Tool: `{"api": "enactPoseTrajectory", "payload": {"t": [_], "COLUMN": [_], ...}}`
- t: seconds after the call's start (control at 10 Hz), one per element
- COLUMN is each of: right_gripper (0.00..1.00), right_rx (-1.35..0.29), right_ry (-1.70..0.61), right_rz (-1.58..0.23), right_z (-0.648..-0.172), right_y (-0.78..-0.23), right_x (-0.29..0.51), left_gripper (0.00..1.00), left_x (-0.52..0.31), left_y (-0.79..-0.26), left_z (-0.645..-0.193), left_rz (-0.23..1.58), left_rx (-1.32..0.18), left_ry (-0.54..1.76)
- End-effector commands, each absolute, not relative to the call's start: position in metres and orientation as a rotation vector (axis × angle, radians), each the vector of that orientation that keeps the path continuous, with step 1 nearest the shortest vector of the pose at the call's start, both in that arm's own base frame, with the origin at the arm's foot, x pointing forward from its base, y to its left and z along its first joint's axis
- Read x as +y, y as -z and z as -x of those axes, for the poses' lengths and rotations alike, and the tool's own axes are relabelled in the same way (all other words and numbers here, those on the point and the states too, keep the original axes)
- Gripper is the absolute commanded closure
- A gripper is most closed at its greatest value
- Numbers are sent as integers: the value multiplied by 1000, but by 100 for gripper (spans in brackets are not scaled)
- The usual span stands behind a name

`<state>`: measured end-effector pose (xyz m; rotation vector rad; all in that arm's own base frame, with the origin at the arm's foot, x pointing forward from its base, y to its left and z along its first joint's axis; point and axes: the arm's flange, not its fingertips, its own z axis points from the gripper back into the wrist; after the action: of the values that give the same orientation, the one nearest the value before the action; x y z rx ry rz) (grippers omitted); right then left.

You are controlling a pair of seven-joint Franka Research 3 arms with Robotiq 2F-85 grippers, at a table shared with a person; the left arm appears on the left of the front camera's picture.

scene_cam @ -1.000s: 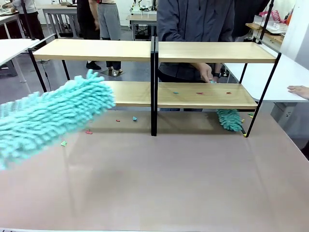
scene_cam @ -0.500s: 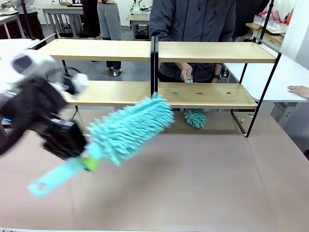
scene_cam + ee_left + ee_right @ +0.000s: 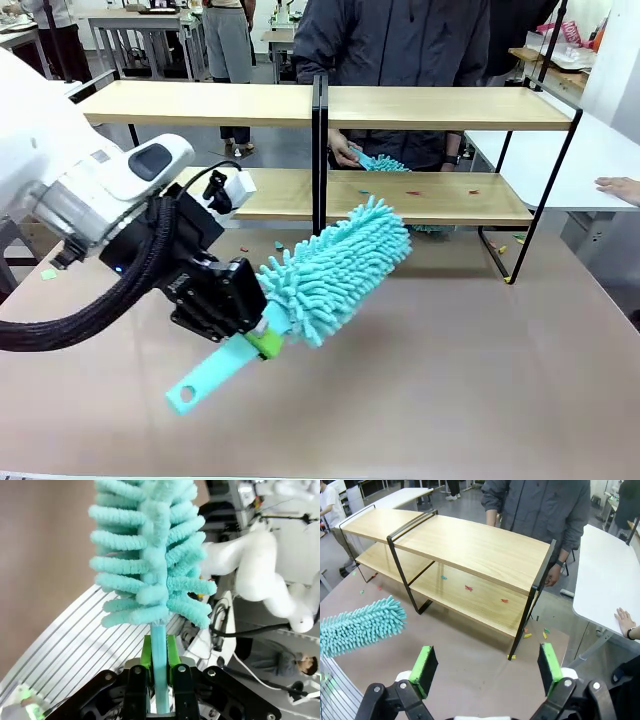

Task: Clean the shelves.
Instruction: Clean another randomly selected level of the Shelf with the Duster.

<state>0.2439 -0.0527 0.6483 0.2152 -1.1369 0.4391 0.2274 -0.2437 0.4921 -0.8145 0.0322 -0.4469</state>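
The shelves (image 3: 200, 103) stand across the far side of the table, two tiers of light-wood boards on a black frame (image 3: 470, 545). My left gripper (image 3: 264, 338) is shut on the handle of a teal fluffy duster (image 3: 340, 265), whose head points up and right in front of the central post. In the left wrist view the green pads (image 3: 146, 652) clamp that handle (image 3: 159, 670). A person's hand holds a second teal duster (image 3: 378, 162) behind the lower right board. My right gripper (image 3: 486, 665) hangs open above the table, facing the shelves.
Small coloured scraps (image 3: 413, 193) lie on the lower right board, others (image 3: 278, 244) on the table under the shelves and by the right foot (image 3: 525, 635). Another person's hand (image 3: 625, 617) rests on a white table (image 3: 560, 160) at the right.
My left arm swung the duster from the far left toward the middle of the table. The person's duster moved left and tilted behind the lower right board, its tip still showing below it.
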Motion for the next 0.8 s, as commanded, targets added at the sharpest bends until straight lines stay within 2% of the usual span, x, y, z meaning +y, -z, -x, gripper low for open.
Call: {"api": "enactPoseTrajectory", "payload": {"t": [0.0, 0.2, 0.4, 0.7], "right_gripper": [0, 0, 0, 0], "right_rx": [-1142, -1142, -1142, -1142], "right_ry": [-447, -447, -447, -447], "right_rz": [-212, -212, -212, -212], "right_z": [-244, -244, -244, -244], "right_y": [-648, -648, -648, -648], "right_x": [-54, -54, -54, -54], "left_gripper": [87, 87, 87, 87], "left_x": [-253, -298, -329, -374], "left_y": [-491, -493, -500, -504], "left_z": [-226, -229, -250, -281], "left_rz": [850, 813, 806, 744], "left_rx": [27, -56, -51, -127], "left_ry": [432, 449, 437, 222]}}
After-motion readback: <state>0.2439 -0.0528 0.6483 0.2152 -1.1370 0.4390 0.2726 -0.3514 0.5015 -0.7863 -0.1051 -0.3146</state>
